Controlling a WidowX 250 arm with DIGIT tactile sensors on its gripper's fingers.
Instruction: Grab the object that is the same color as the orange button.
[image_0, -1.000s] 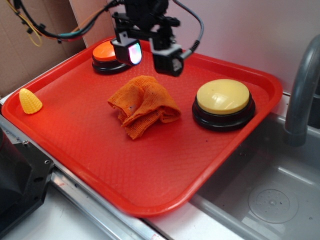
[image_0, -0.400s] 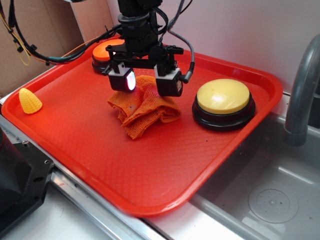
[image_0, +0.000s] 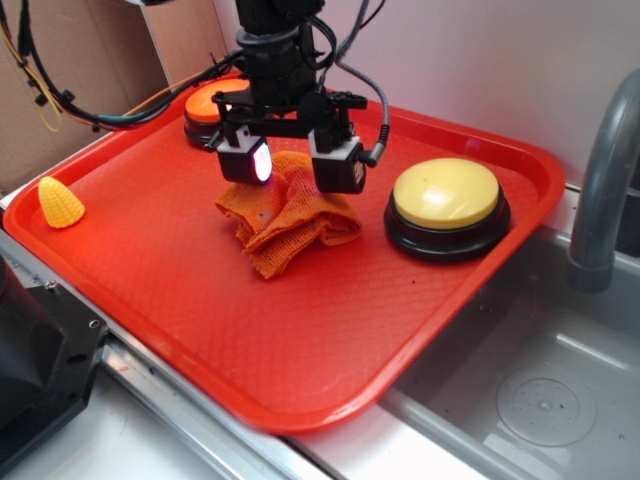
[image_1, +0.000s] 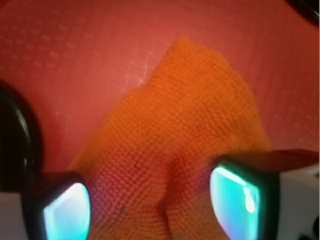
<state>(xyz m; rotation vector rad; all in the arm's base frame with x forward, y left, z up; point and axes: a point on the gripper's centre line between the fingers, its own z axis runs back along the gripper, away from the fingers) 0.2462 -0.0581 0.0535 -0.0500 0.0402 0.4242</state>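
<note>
I've got the black gripper (image_0: 292, 160) spread wide over the crumpled orange terry-weave cloth rag (image_0: 287, 213), a finger on either side of its rear fold and nothing pinched. The rag lies mid-way across the red plastic tray (image_0: 330, 340) (wrist view fills with its weave (image_1: 185, 145)). The round orange-domed push button (image_0: 208, 106) sits behind, the larger yellow-topped button (image_0: 446, 194) to the right.

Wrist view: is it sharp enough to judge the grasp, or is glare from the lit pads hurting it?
Wrist view: soft overall, the orange cloth weave still readable, the glowing pads blurred and bright but not washing it out. Exterior view: sharp and evenly lit, open jaws astride the cloth, only a mild sheen on the red tray.
</note>
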